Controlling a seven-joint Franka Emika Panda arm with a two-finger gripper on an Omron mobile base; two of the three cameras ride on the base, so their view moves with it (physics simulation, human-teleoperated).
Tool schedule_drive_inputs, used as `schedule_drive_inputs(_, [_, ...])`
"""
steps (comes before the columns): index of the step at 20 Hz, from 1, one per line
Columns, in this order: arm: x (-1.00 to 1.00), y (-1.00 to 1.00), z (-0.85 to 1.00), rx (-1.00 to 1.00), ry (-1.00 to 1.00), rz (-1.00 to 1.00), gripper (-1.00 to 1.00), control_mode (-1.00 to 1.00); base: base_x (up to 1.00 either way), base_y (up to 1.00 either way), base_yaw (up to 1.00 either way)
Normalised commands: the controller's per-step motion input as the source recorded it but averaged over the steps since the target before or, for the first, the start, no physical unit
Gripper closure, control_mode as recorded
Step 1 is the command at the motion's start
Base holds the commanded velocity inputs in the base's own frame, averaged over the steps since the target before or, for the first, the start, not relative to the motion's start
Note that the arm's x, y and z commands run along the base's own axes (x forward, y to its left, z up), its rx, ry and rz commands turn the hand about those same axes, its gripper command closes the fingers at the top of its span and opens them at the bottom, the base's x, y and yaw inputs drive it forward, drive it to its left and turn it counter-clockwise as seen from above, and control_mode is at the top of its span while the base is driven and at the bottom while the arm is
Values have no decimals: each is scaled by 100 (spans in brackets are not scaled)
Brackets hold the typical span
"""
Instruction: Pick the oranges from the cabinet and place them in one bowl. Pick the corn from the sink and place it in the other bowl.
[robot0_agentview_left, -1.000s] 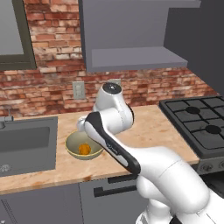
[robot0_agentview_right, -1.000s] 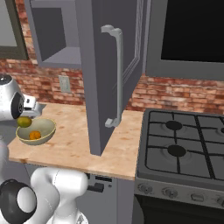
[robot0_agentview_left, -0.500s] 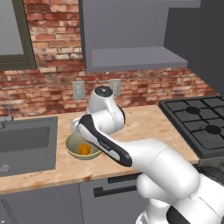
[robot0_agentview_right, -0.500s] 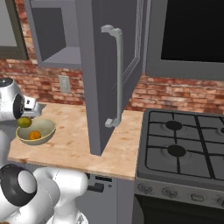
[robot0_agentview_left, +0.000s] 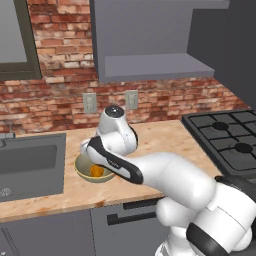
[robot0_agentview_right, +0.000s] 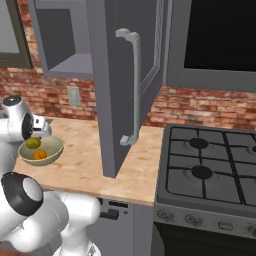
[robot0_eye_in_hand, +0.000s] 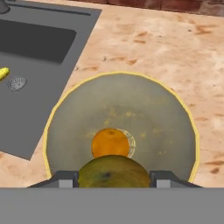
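Note:
My gripper (robot0_eye_in_hand: 113, 180) hangs just above an olive-tan bowl (robot0_eye_in_hand: 56, 114) on the counter, shut on the yellow-green orange (robot0_eye_in_hand: 113, 171), which fills the space between the fingertips. Under it, the bright orange (robot0_eye_in_hand: 110, 142) lies in the middle of the bowl. From the right base view the held orange (robot0_agentview_right: 33, 143) sits at the bowl's (robot0_agentview_right: 56, 149) rim height, with the bright orange (robot0_agentview_right: 40, 155) beside it. The corn (robot0_eye_in_hand: 3, 73) lies in the sink (robot0_eye_in_hand: 35, 41) near the drain. The grey cabinet (robot0_agentview_left: 145, 65) is above the counter. The other bowl is out of view.
The cabinet door (robot0_agentview_right: 125, 85) hangs open over the counter, right of the bowl. A gas stove (robot0_agentview_right: 210, 165) is on the far right. The sink (robot0_agentview_left: 30, 165) lies left of the bowl (robot0_agentview_left: 82, 170). A brick wall with outlets is behind.
The arm has swung left and bent further over the bowl. The hand and the yellow-green orange stay over the bowl, slightly lower.

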Motion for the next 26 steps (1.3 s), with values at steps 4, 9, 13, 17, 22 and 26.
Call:
schedule_drive_inputs(4, [14,0,-19,0,0,0,100,-100,0,0,0])
schedule_drive_inputs(9, [11,0,-14,0,0,0,100,-100,0,0,0])
schedule_drive_inputs(13, [2,0,-10,0,0,0,100,-100,0,0,0])
schedule_drive_inputs(17, [0,0,-10,0,0,0,100,-100,0,0,0])
schedule_drive_inputs(22, [1,0,-25,0,0,0,100,-100,0,0,0])
schedule_drive_inputs(26, [6,0,-26,0,0,0,100,-100,0,0,0])
